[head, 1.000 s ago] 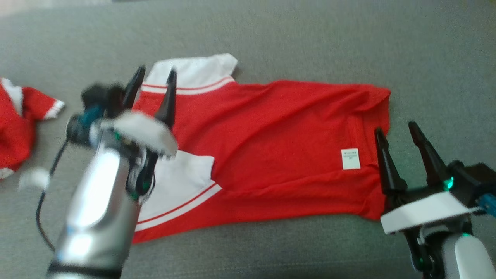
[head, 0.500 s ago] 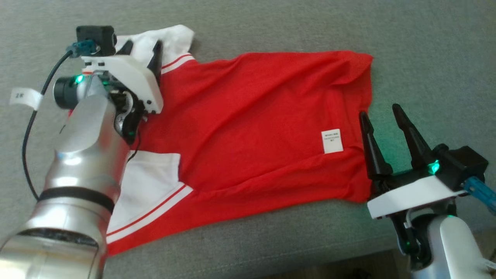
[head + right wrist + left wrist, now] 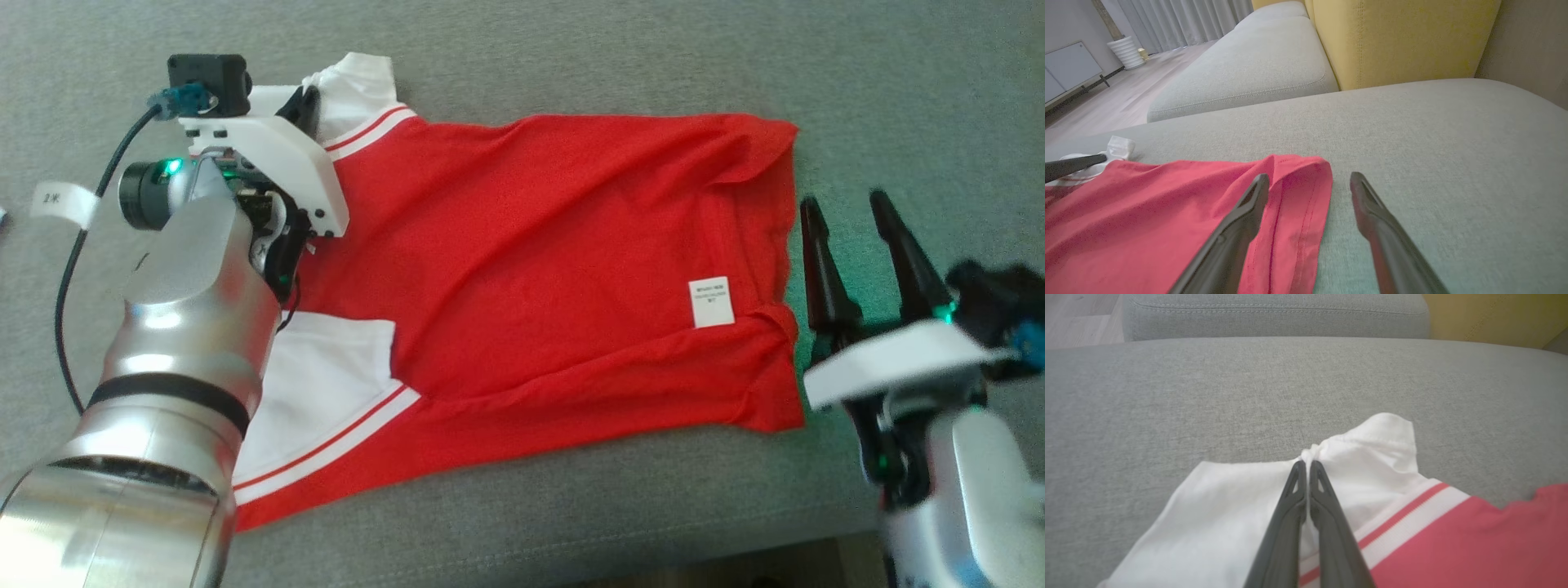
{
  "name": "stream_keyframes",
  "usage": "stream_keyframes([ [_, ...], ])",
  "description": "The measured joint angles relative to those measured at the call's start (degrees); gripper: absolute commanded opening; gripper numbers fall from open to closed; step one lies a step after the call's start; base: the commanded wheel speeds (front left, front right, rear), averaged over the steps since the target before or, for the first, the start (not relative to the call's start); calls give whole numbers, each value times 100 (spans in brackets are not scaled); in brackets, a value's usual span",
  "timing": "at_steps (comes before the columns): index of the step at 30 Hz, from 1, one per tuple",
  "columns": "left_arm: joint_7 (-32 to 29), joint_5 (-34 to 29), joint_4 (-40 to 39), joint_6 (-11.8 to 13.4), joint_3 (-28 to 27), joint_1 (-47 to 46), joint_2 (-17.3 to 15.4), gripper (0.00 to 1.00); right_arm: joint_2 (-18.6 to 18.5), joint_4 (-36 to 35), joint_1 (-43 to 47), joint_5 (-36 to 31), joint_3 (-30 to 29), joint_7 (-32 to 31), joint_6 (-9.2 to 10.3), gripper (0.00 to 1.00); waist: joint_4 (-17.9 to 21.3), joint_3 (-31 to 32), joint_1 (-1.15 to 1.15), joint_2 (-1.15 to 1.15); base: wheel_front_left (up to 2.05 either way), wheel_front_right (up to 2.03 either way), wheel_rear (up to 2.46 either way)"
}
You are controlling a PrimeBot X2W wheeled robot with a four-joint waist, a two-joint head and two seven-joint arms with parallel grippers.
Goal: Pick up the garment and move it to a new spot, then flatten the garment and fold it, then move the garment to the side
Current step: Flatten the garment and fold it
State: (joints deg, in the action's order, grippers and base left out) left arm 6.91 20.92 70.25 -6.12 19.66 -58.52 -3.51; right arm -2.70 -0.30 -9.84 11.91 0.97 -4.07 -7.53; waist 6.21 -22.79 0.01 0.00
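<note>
One garment [image 3: 531,261], a red shirt with two white sleeves, is lying spread on the grey sofa seat [image 3: 571,65] between the two claws. The left gripper [image 3: 1306,464] is pinching with its two dark fingers pressed together, and a small gather of white cloth from the far sleeve [image 3: 1372,453] is bunching right at its tips. The rest of that sleeve is spreading out under and to either side of the fingers, with one red stripe running across just to their right in the wrist view. The second sleeve [image 3: 326,384], also carrying a single red stripe, is lying flat beside that arm's silver forearm, on the robot's side of the claw. The right gripper [image 3: 844,201] is standing with its two fingers wide apart and gripping nothing. It is hovering just beside the shirt's bottom hem [image 3: 1306,192]; in its wrist view one finger is crossing in front of the red edge and the other is showing against bare cushion. One small white label [image 3: 711,301] is showing on the red cloth a little to the left of that claw. Beyond the right claw's fingertips, one yellow back cushion [image 3: 1404,36] is rising behind the seat.
</note>
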Motion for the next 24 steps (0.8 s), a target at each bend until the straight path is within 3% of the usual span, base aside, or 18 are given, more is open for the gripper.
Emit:
stream_keyframes([
  [10,391,98,80,-93,189,-97,130,0,-287,1713,-1754,218,0,-365,-1,100,-263,-27,0,0,0,0,0],
  [18,590,287,110,-100,319,-99,197,0,-501,3114,-2183,431,133,-1078,-1,100,-450,-3,0,0,0,0,0],
  [19,606,313,104,-100,333,-99,201,0,-545,3169,-2256,475,144,-1120,0,82,-470,-1,0,0,0,0,0],
  [20,631,347,91,-101,345,-99,205,0,-572,3227,-2336,537,153,-1137,-1,42,-488,3,0,0,0,0,0],
  [21,649,360,71,-101,346,-99,205,0,-591,3266,-2405,579,176,-1140,0,9,-505,7,0,0,0,0,0],
  [22,673,389,47,-101,346,-99,207,0,-609,3283,-2449,612,203,-1123,-1,0,-520,14,0,0,0,0,0],
  [24,688,417,19,-101,339,-99,208,0,-617,3294,-2478,643,224,-1095,-1,0,-532,24,0,0,0,0,0],
])
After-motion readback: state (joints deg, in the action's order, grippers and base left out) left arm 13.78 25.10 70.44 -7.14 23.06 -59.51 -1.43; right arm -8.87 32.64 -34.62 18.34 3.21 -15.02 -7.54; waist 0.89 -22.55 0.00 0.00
